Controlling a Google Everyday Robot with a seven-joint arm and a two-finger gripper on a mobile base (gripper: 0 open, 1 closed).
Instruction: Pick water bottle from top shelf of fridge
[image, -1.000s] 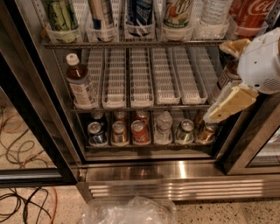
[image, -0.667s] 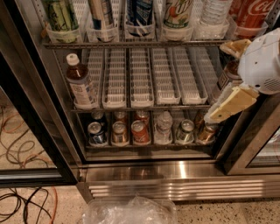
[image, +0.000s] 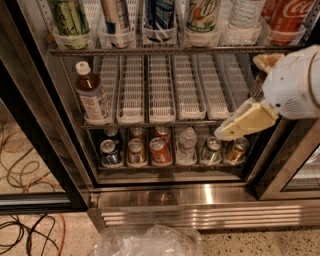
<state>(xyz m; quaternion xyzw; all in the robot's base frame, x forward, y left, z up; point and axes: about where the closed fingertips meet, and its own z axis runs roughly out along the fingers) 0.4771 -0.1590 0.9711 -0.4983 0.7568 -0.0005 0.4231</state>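
The fridge (image: 45, 145) stands open in front of me, with a stainless louvred base. The top shelf (image: 165, 49) runs along the top of the view, lined with tall soda bottles in translucent lane fronts. The water bottle (image: 245, 14), clear and ribbed, stands in the second lane from the right; only its lower part shows. My gripper (image: 239, 97) is at the right, in front of the middle rack and below the top shelf, a little right of the water bottle's lane. Its cream fingers (image: 247, 122) are spread apart with nothing between them.
The middle rack of white slatted lanes (image: 162, 90) holds a brown-drink bottle (image: 92, 95) at the left. The bottom rack holds cans (image: 160, 150) and a small clear bottle (image: 187, 145). A red Coca-Cola bottle (image: 290, 15) stands right of the water bottle. A plastic bag (image: 150, 242) and cables (image: 25, 235) lie on the floor.
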